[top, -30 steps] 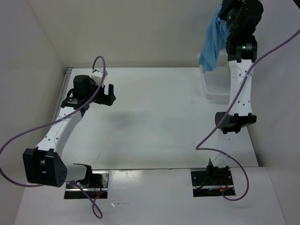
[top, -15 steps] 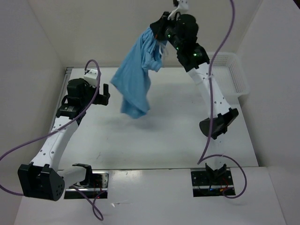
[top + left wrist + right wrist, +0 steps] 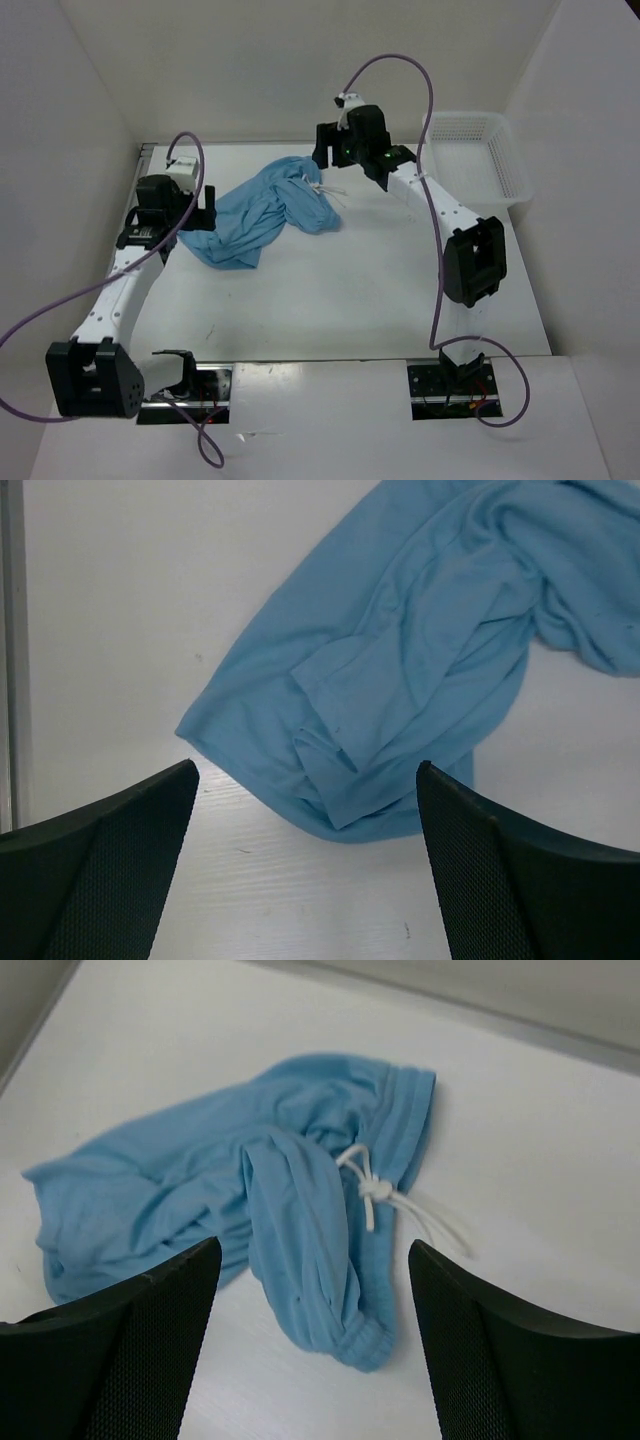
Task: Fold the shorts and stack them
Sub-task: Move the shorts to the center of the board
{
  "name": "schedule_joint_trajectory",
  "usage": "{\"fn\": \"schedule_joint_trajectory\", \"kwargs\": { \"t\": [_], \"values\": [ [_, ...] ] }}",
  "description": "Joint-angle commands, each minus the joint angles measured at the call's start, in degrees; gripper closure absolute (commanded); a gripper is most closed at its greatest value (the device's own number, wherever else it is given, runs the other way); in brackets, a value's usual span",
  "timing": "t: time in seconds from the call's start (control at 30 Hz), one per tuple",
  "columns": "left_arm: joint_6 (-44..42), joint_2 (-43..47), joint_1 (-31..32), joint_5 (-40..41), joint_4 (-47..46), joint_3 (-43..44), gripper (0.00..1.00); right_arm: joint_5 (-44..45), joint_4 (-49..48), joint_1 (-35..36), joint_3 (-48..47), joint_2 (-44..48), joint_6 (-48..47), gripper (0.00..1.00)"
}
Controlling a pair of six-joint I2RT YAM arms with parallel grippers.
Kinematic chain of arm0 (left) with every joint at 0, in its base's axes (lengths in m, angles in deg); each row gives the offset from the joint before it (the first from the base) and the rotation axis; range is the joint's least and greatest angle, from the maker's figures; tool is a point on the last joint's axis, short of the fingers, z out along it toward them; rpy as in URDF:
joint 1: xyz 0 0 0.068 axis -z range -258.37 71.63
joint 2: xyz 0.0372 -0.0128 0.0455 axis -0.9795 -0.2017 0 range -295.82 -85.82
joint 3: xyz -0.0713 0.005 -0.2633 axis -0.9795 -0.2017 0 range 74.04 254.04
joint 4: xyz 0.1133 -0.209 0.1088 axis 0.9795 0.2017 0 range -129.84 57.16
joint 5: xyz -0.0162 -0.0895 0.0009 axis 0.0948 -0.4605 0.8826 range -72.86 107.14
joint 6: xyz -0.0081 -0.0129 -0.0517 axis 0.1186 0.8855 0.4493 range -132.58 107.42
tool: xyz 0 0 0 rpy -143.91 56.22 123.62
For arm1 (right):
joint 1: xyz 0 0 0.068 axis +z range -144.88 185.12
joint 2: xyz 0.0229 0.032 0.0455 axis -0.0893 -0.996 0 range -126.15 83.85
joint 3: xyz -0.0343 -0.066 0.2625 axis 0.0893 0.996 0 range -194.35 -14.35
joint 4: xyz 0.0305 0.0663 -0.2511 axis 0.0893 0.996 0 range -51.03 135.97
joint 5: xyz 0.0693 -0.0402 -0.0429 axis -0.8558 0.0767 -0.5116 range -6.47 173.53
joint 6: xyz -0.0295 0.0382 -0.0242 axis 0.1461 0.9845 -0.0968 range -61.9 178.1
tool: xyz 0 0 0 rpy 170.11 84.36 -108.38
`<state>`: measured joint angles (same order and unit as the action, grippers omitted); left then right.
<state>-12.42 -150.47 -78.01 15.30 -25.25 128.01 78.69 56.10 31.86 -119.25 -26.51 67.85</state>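
The light blue shorts [image 3: 262, 208] lie crumpled on the white table, left of centre, with the white drawstring [image 3: 328, 192] trailing off the right end. My right gripper [image 3: 345, 165] hovers open just behind that end; in the right wrist view the gathered waistband [image 3: 395, 1130] and knotted drawstring [image 3: 385, 1195] lie below its spread jaws [image 3: 312, 1345], nothing between them. My left gripper [image 3: 182, 224] is open above the shorts' left end. In the left wrist view the shorts' hem [image 3: 330, 810] lies just ahead of its empty jaws [image 3: 305, 870].
A white mesh basket [image 3: 515, 170] stands at the back right corner of the table [image 3: 360, 290]. White walls close the table in at the back and on both sides. A metal strip [image 3: 12, 650] runs along the table's left edge.
The right arm swung from above the basket to the back middle with the shorts hanging from it, then opened. The shorts dropped onto the table. The left gripper moved slightly left.
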Motion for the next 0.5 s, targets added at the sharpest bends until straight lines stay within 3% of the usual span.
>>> {"fn": "schedule_joint_trajectory", "kwargs": {
  "t": [0.0, 0.2, 0.33, 0.47],
  "values": [
    [-0.2, -7.8, -3.7, -1.1, 0.6, 2.7, 0.04, -3.2, -6.6, 0.4, 7.2, 2.0, -3.3, 0.20],
    [-0.2, -25.1, -3.1, -9.1, 10.3, 17.6, 0.02, -3.2, -6.6, 0.9, 11.6, -4.1, -4.0, 0.20],
    [-0.2, -37.8, -1.2, -10.1, 11.8, 21.4, 0.03, -5.4, -8.4, 2.2, 16.5, -5.4, -8.2, 0.17],
    [-0.2, -42.6, -0.1, -8.1, 8.8, 22.0, 0.06, -6.0, -9.0, 2.8, 17.2, -6.7, -8.7, 0.17]
  ]
}}
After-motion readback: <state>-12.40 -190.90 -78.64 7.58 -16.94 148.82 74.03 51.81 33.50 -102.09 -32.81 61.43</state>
